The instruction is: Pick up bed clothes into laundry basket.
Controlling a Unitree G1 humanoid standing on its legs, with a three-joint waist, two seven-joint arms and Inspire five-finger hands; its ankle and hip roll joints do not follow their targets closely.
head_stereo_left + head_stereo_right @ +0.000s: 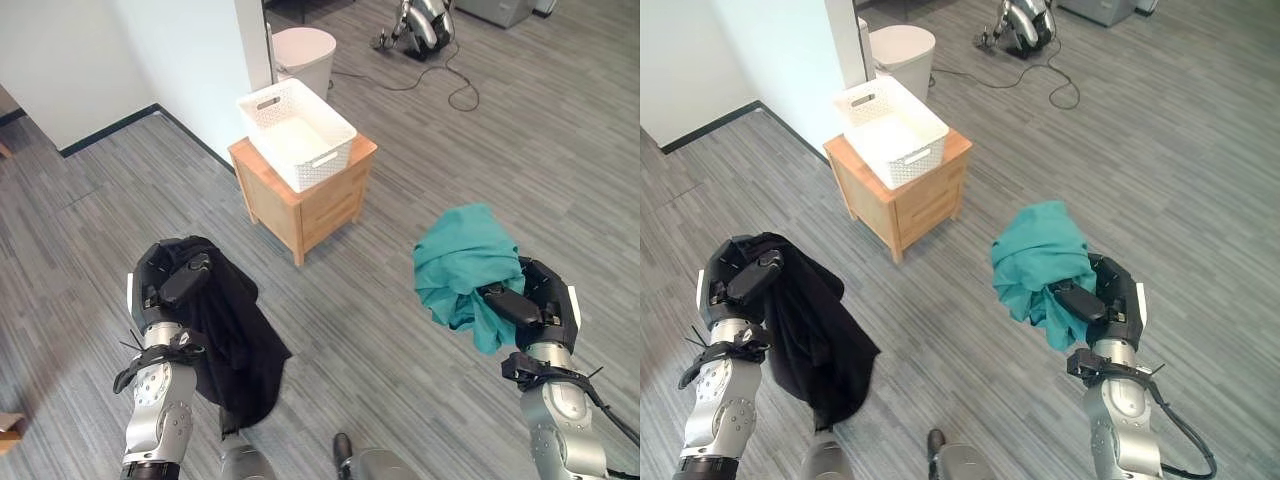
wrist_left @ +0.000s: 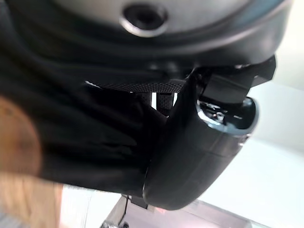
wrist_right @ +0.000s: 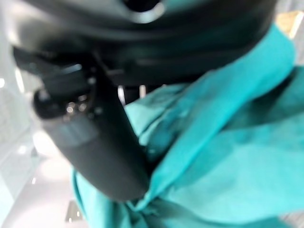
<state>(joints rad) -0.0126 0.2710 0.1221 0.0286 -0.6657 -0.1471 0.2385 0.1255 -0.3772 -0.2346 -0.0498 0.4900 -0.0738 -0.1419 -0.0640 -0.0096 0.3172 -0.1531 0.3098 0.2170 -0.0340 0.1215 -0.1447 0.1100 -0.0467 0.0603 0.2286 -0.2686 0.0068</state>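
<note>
Your left hand (image 1: 172, 275) grips a black cloth (image 1: 235, 340) hanging above the grey plank floor (image 1: 420, 180). Ahead, the white laundry basket (image 1: 296, 131) stands empty on a wooden cabinet (image 1: 305, 205) beside the white wall (image 1: 130, 50). Your right hand (image 1: 530, 300) clutches a teal cloth (image 1: 465, 260).

Grey plank floor (image 1: 520, 140), white wall (image 1: 190, 50), small wooden cabinet (image 1: 310, 200), round white bin (image 1: 305, 55) behind.

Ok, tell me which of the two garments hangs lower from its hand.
The black garment in the left hand; it drapes well below the wrist, while the teal garment stays bunched up.
</note>
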